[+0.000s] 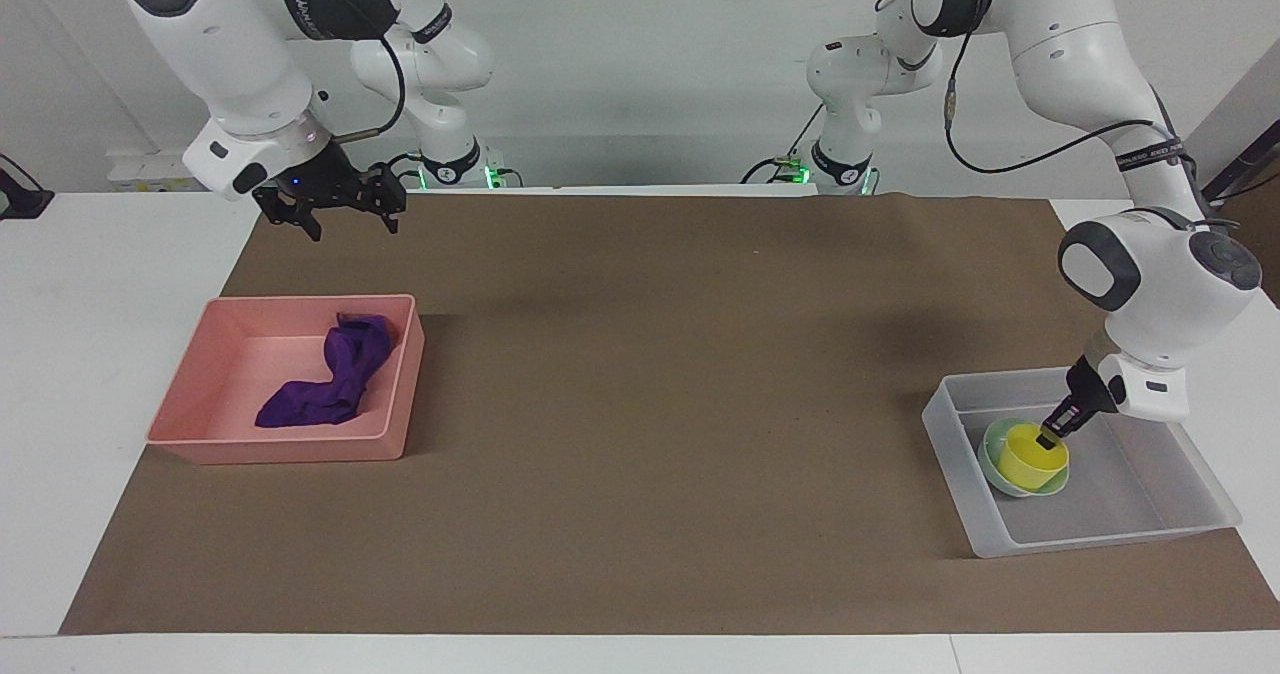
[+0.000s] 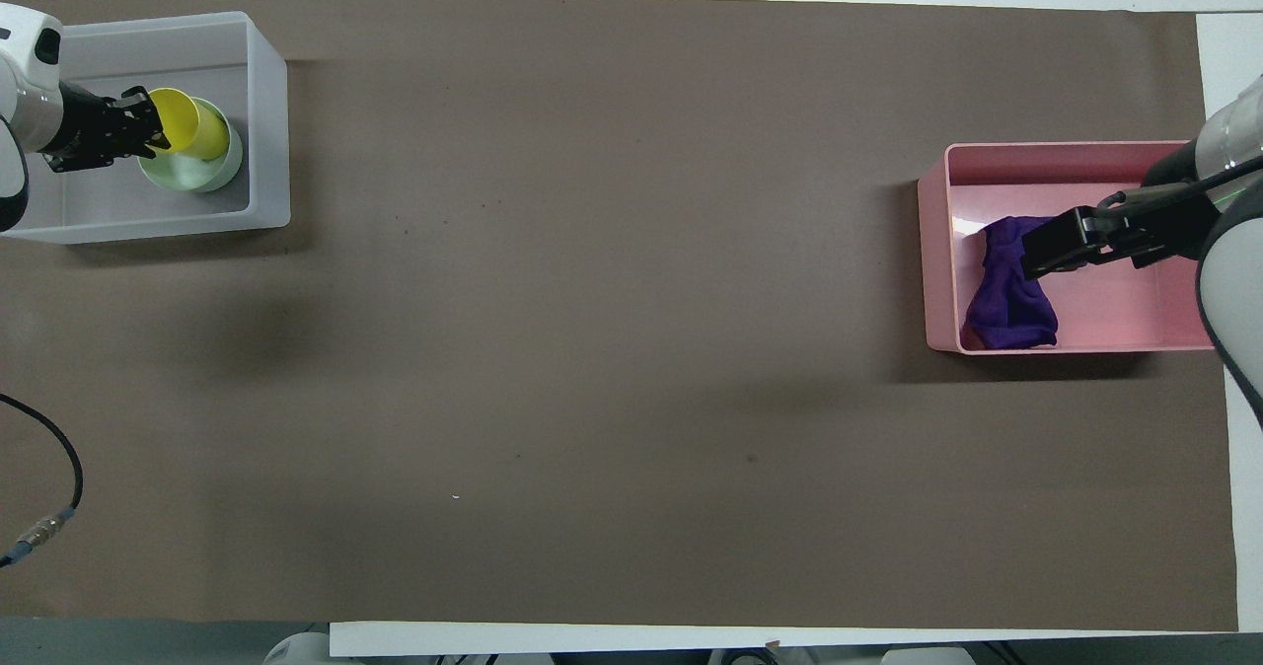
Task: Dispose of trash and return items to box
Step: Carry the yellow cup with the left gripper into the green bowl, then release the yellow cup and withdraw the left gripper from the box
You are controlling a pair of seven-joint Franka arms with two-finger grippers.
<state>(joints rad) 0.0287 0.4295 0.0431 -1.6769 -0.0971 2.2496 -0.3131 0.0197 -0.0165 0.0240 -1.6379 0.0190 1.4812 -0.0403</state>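
Note:
The yellow cup (image 1: 1030, 462) sits tilted in the mint-green bowl (image 1: 990, 462) inside the clear box (image 1: 1090, 536) at the left arm's end of the table. My left gripper (image 1: 1050, 441) is down in the box, just opening at the cup's rim. In the overhead view the left gripper (image 2: 146, 128) is at the cup (image 2: 187, 122) over the bowl (image 2: 192, 172) in the box (image 2: 268, 103). The purple cloth (image 1: 330, 379) lies in the pink tray (image 1: 300, 449). My right gripper (image 1: 335, 216) is open and empty, raised over the tray (image 2: 932, 251) and the cloth (image 2: 1006, 305); it also shows in the overhead view (image 2: 1051, 246).
A brown mat (image 1: 650, 404) covers the table between the tray and the box. A loose cable (image 2: 49, 507) hangs at the left arm's side near the robots.

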